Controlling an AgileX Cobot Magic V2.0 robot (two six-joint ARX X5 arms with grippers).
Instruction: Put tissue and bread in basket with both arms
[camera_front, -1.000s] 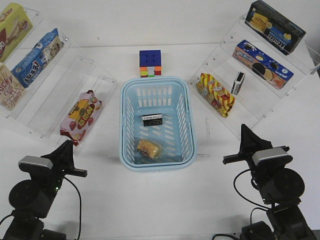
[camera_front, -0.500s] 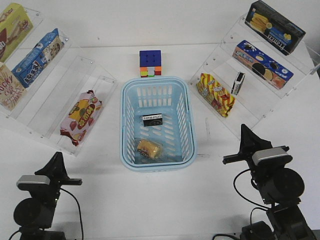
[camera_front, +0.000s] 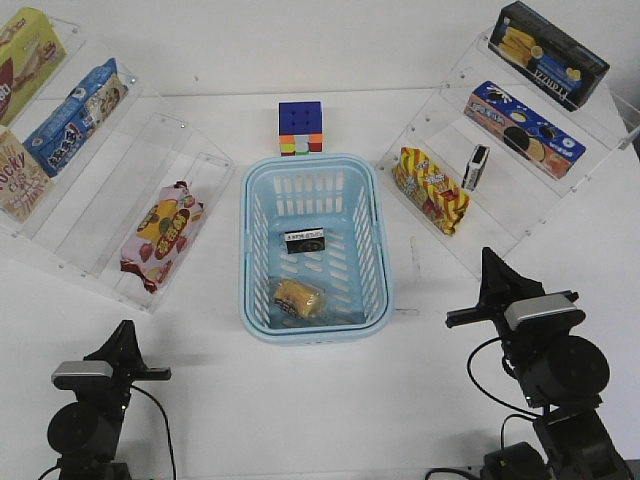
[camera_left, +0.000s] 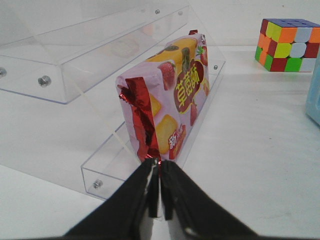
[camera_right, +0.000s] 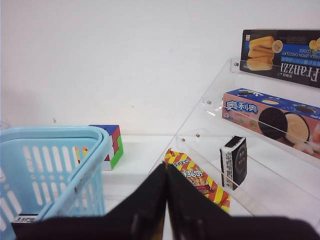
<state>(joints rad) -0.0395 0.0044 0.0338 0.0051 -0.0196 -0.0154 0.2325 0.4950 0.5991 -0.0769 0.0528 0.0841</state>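
The light blue basket (camera_front: 250, 250) stands mid-table. Inside lie a black-and-white tissue pack (camera_front: 305, 240) and the wrapped bun, the bread (camera_front: 298, 296), nearer the front wall. A second tissue pack (camera_front: 478, 166) stands upright on the right shelf, also in the right wrist view (camera_right: 234, 162). My left gripper (camera_front: 122, 335) is shut and empty at the front left, pointing at a red fruit packet (camera_left: 167, 107). My right gripper (camera_front: 490, 262) is shut and empty at the front right, beside the basket (camera_right: 60, 165).
A colour cube (camera_front: 301, 127) sits behind the basket. Clear acrylic shelves flank both sides: left shelf (camera_front: 100, 210) holds the red packet (camera_front: 160, 232) and snack boxes; right shelf (camera_front: 520, 190) holds a striped yellow packet (camera_front: 431, 188), a blue biscuit box (camera_front: 525, 128) and a dark box (camera_front: 548, 52).
My left arm has drawn back toward the front edge and lowered. The right arm and the basket's contents have not moved.
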